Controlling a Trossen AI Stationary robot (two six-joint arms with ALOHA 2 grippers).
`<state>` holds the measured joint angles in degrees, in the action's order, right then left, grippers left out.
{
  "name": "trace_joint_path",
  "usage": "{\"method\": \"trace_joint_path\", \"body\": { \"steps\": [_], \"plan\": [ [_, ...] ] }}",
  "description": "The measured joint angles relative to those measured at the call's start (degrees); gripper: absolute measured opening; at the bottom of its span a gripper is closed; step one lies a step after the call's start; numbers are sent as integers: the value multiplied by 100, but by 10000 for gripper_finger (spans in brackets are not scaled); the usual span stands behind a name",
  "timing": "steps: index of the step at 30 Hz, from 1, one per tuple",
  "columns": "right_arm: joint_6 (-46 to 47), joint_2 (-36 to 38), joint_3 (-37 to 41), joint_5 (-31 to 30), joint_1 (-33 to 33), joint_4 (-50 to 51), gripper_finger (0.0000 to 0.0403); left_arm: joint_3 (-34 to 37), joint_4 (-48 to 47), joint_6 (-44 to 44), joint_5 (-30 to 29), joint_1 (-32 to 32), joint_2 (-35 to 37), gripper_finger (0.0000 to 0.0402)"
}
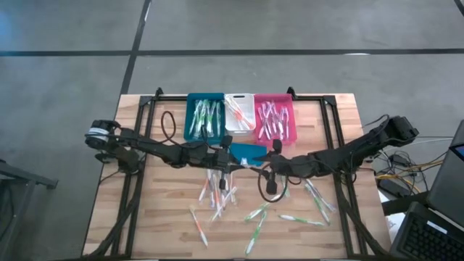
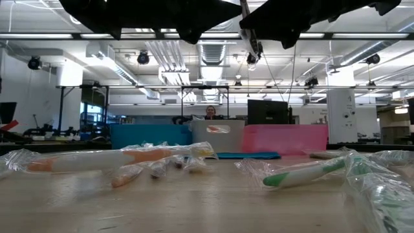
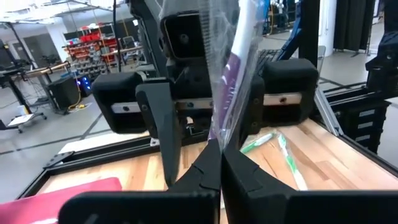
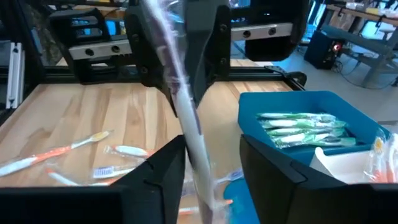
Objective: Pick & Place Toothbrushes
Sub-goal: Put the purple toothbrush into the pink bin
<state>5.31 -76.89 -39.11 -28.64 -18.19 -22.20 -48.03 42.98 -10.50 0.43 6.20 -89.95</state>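
Note:
Above the table's middle my left gripper (image 1: 226, 156) is shut on a clear-wrapped toothbrush (image 3: 230, 81) with purple accents. My right gripper (image 1: 267, 168) faces it from the right and is open. Its two fingers (image 4: 165, 165) stand on either side of the same toothbrush (image 4: 186, 118); whether one of them touches the wrapper I cannot tell. Several other wrapped toothbrushes (image 1: 217, 196) lie scattered on the wood below and toward the near edge. Beyond them a teal bin (image 1: 194, 109), a white bin (image 1: 238, 101) and a pink bin (image 1: 288, 109) hold more. My left gripper pinches the wrapped toothbrush between its two fingers (image 3: 242, 177), somewhere along its middle stretch (image 3: 219, 134). The fingers come level from the table's left and lie across it. The toothbrush stands roughly upright, a little tilted, lifted clear of the table, its ends reaching above and below the fingers.
A flat teal piece (image 1: 245, 152) lies just near of the bins, under the grippers. A black frame (image 1: 145, 109) runs around the tabletop, and a black cable loop (image 1: 168, 123) lies at the far left. Bare wood (image 1: 145, 217) shows at the near left.

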Motion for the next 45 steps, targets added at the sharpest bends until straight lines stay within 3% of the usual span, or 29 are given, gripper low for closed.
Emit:
{"method": "trace_joint_path", "body": {
  "steps": [11,18,26,31,36,41,45],
  "plan": [
    [-309,-169,-36,62,14,-174,22,28,21,-2,-43,-2,0,0],
    [-244,-202,-49,55,17,-121,23,42,-171,205,-17,7,4,30],
    [45,-35,-64,-21,25,95,22,49,-591,105,-9,28,13,160],
    [397,121,-76,-567,160,479,23,55,-1152,-647,-794,31,200,225],
    [503,382,-79,-740,613,692,23,55,-1610,-745,-1731,28,391,241],
    [1062,688,-183,-679,1281,1627,24,55,-1950,-739,-1966,28,680,238],
    [1535,741,-471,-179,1961,2590,24,48,-1947,-740,-1987,28,791,239]
  ]
}}
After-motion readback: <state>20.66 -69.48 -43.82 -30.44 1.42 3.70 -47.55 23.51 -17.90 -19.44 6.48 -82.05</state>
